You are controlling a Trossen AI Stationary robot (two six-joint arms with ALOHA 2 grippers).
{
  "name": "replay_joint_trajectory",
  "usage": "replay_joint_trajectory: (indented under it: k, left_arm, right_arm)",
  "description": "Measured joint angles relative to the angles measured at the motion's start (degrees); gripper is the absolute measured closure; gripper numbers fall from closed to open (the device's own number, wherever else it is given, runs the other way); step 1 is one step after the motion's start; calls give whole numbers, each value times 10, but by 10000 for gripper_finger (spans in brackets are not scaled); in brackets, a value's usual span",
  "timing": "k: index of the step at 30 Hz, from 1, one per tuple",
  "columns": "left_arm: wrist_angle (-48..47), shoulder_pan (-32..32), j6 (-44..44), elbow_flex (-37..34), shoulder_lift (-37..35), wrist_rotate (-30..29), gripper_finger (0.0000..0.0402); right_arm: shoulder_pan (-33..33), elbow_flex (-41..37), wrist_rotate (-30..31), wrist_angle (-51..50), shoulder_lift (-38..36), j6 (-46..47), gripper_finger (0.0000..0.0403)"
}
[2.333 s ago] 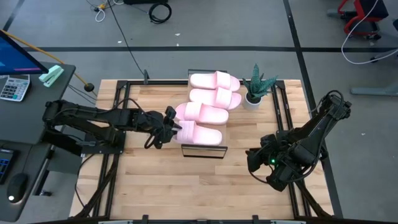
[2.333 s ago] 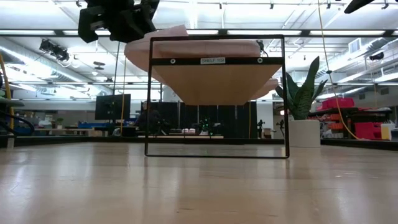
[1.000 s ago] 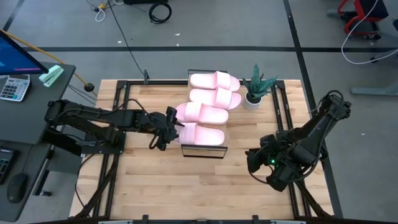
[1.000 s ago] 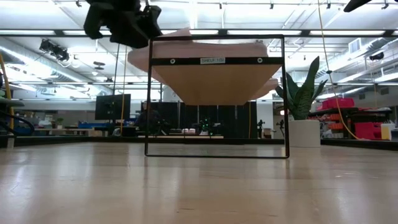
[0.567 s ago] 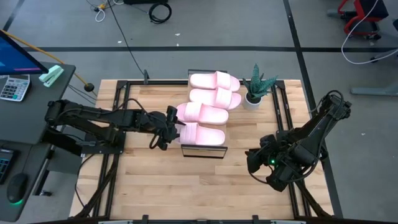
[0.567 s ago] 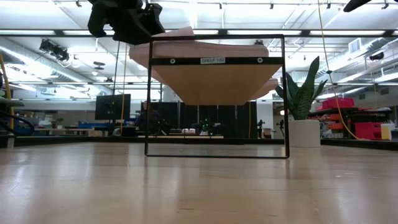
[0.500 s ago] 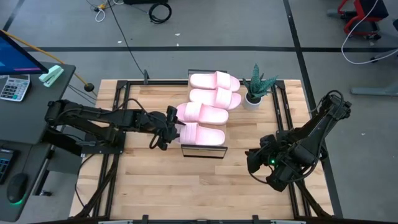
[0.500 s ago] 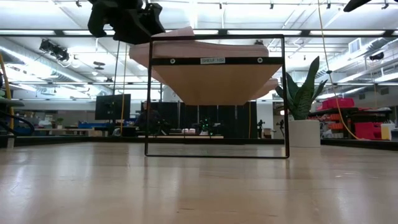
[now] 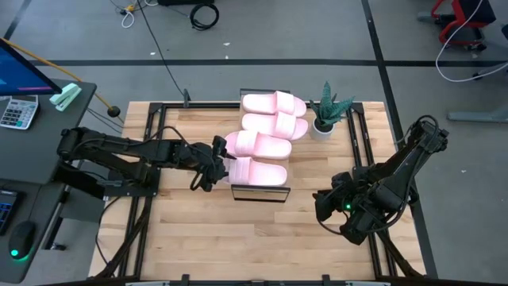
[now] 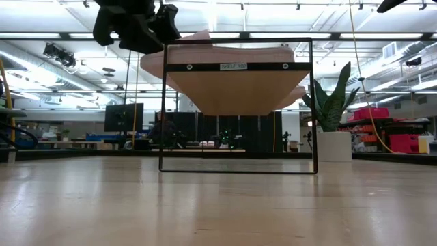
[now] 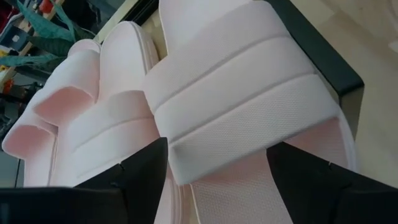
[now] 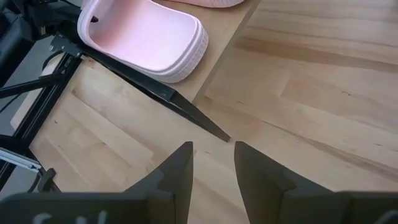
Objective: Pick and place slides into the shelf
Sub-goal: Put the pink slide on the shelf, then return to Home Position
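Several pale pink slides lie side by side on the shelf (image 9: 259,193), soles down on its light-wood board (image 10: 239,85). The nearest slide (image 9: 260,171) is at the shelf's near end. My left gripper (image 9: 219,164) is at that slide's left end, open. In the left wrist view its fingers (image 11: 140,177) stand on either side of the footbed (image 11: 236,186), just behind the wide strap (image 11: 242,112). My right gripper (image 9: 332,205) hangs open over the table's near right part with nothing between its fingers (image 12: 177,177).
A potted plant (image 9: 327,111) stands right of the shelf's far end. The shelf's thin black frame (image 10: 164,109) holds the board above the tabletop. Bare wood lies in front of the shelf (image 9: 254,238). A desk with a calculator (image 9: 17,111) is beyond the table's left edge.
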Motion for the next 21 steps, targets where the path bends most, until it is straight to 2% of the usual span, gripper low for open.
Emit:
replay_joint_trajectory:
  k: [4,11,14,21]
  left_arm:
    - [1,0,3,0,0,-3,124]
    - [-2,0,16,0,-1,-53,127]
    - [-6,0,17,0,-8,-57,127]
    - [-55,0,15,0,-28,-76,127]
  right_arm:
    - [0,0,0,0,0,-1,279]
    - [0,0,0,0,0,-3,279]
    - [0,0,0,0,0,-3,279]
    - [0,0,0,0,0,-4,279]
